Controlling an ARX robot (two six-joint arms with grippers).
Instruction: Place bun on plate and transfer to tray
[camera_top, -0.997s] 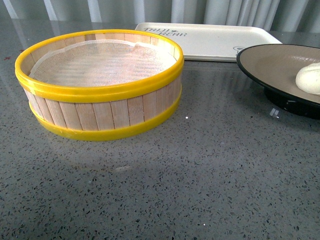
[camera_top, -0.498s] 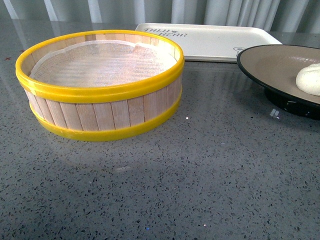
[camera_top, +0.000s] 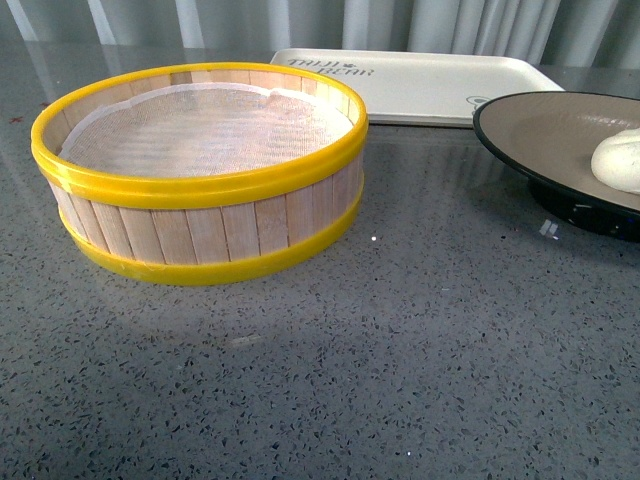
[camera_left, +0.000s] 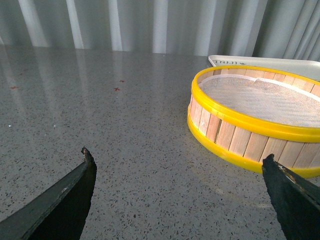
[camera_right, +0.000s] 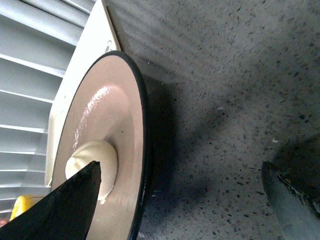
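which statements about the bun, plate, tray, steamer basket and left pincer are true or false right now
1. The bun lies on the plate. True.
2. The plate sits on the tray. False: it stands on the countertop, in front of the tray.
3. The steamer basket holds a second bun. False: only a cloth liner shows inside.
4. The left pincer is open and holds nothing. True.

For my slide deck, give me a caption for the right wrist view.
Open right gripper frames the black-rimmed plate carrying the bun, tray beyond.
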